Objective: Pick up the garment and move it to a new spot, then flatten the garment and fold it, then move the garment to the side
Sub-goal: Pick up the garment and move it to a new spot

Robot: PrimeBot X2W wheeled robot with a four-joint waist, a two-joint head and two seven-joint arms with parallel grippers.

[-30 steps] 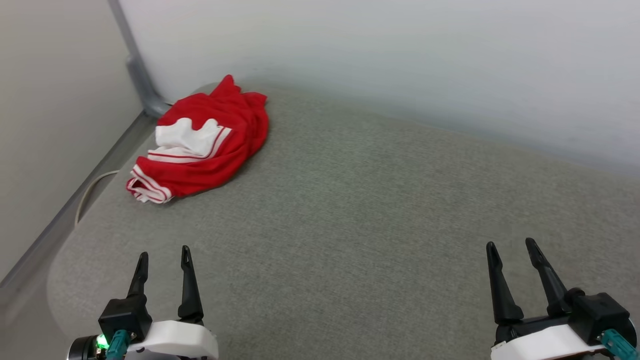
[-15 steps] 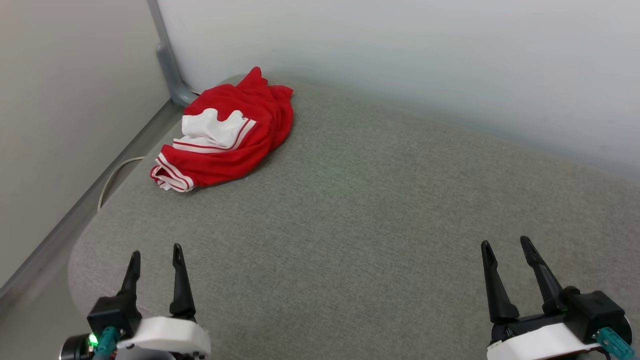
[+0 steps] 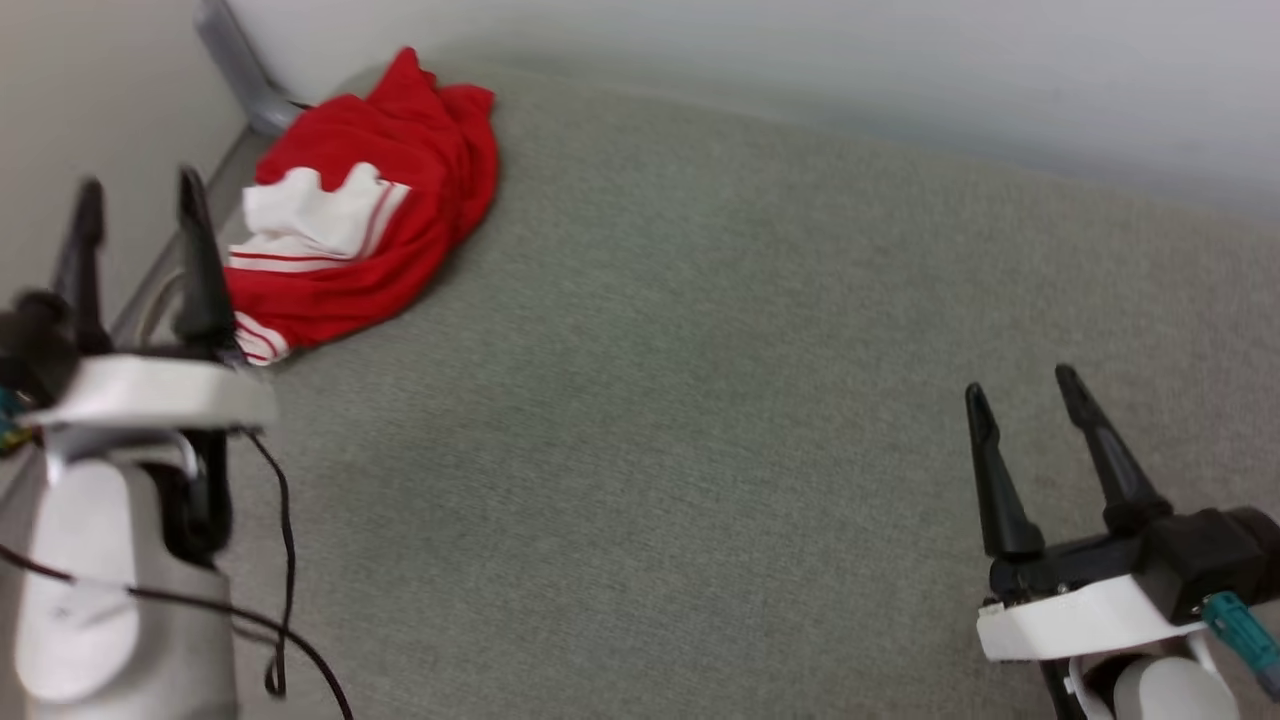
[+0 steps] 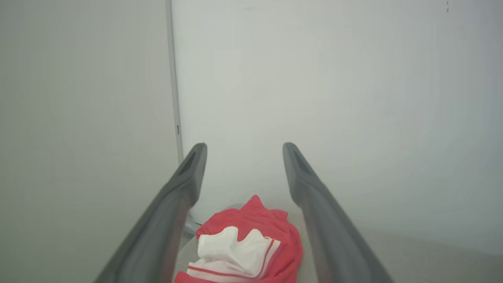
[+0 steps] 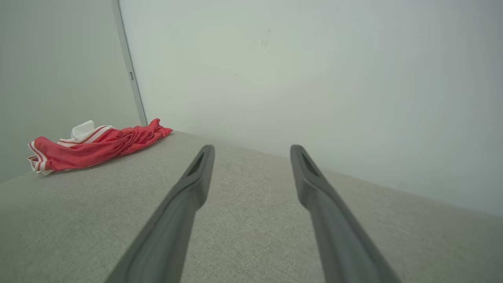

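Left tool [image 3: 140, 182] released, right tool [image 3: 1020, 382] likewise; crumpled red garment with white sleeve [image 3: 420, 190] sits cornered on grey fabric desk [image 3: 700, 350]; a clumsy pinch could shove it off.

We log the left gripper [image 3: 139, 180] high in head view, jaws apart, empty; the right gripper [image 3: 1020, 380] lower, likewise.

The striped lower corner of the crumpled red and white garment [image 3: 400, 190] is covered in the head view by a dark finger of the blurred left gripper [image 3: 140, 182], whose pale forearm [image 3: 80, 580] is cut off at the bottom left. In the left wrist view the garment [image 4: 271, 232] is cut off by the bottom edge.
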